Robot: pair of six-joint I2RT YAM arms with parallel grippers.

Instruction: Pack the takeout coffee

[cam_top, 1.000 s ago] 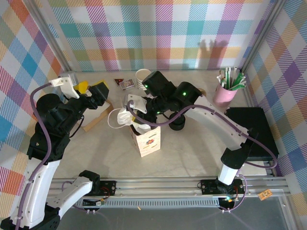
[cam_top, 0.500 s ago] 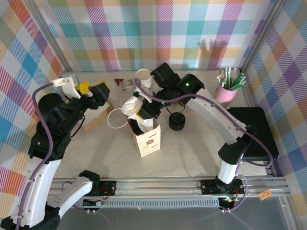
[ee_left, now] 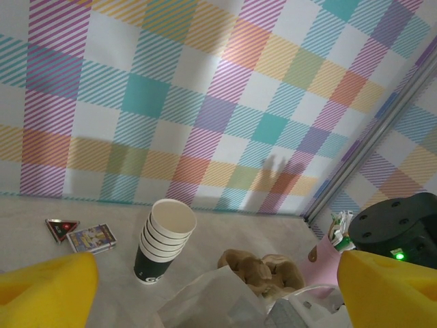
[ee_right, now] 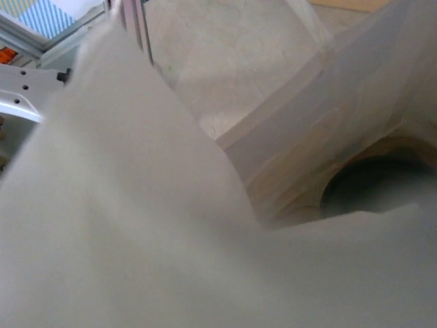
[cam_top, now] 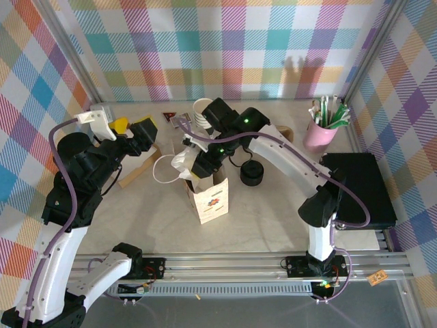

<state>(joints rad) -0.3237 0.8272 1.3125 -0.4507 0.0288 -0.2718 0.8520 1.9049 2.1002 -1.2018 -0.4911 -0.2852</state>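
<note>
Well, counting first: one white paper bag (cam_top: 205, 213) stands directly under my right gripper (cam_top: 203, 162). Its fingers are at crumpled white paper above the bag's open mouth, so I cannot tell how those jaws stand. Past blurred white paper walls, a dark round shape sits low in the bag ahead of the jaws. I take it for the small cream paper coffee cup with a round black plastic lid (ee_right: 369, 191), though it is too blurred to be sure.

My left gripper (ee_left: 215, 283) hangs well to the left of the bag, its two yellow pads (ee_left: 44, 287) spread wide with nothing between them. Ahead of those jaws stands one stack of lidless cream cups (ee_left: 164, 236), about five. The lowest has a dark band with light print I cannot read. Left of the stack lie two small printed packets (ee_left: 89, 238), their lettering too small to read.

Just right of my right jaws sits one squat black stack of lids (cam_top: 251, 174). Farther right are one pink cup of white and green sticks (cam_top: 321, 133) and one flat black box (cam_top: 358, 188). The bag's front carries a red-and-green label (cam_top: 215, 200), unreadable.
</note>
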